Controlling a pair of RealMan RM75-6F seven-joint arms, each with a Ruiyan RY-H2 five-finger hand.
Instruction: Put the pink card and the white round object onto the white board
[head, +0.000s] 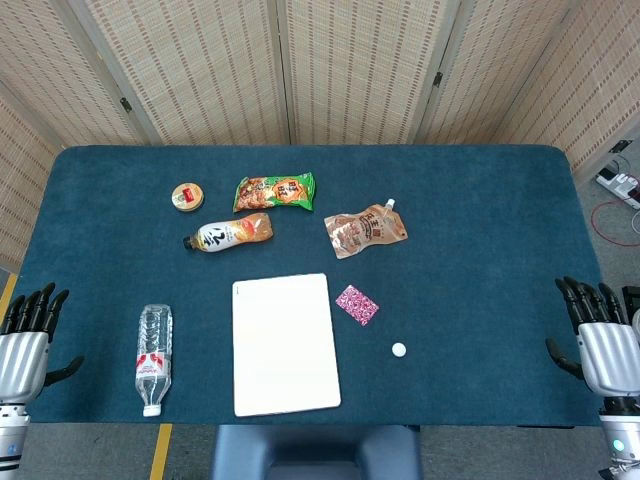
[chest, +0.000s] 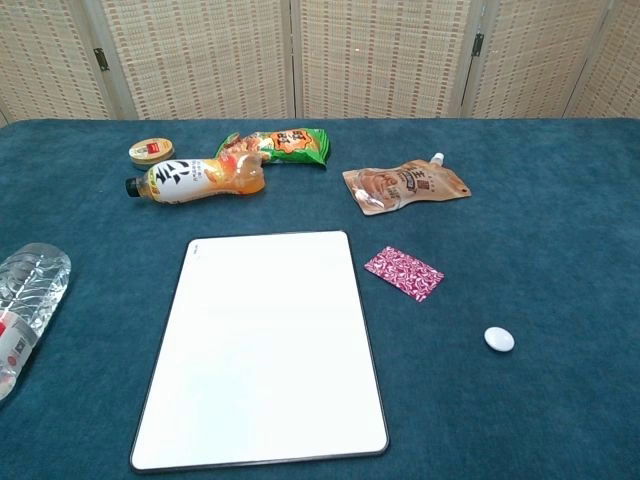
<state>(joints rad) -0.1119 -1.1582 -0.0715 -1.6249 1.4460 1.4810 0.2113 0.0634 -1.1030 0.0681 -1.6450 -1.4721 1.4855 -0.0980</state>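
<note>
The white board (head: 284, 343) (chest: 268, 343) lies flat near the table's front edge, with nothing on it. Just right of its far corner lies the pink patterned card (head: 357, 304) (chest: 403, 273). The small white round object (head: 399, 350) (chest: 499, 339) rests on the cloth further right and nearer the front. My left hand (head: 27, 337) hovers at the front left corner, fingers apart and holding nothing. My right hand (head: 600, 335) sits at the front right edge, likewise open and well right of the round object. Neither hand shows in the chest view.
A clear water bottle (head: 153, 358) (chest: 22, 310) lies left of the board. Behind the board are an orange drink bottle (head: 229, 233), a green snack bag (head: 274, 191), a small round tin (head: 187, 197) and a brown spout pouch (head: 365, 230).
</note>
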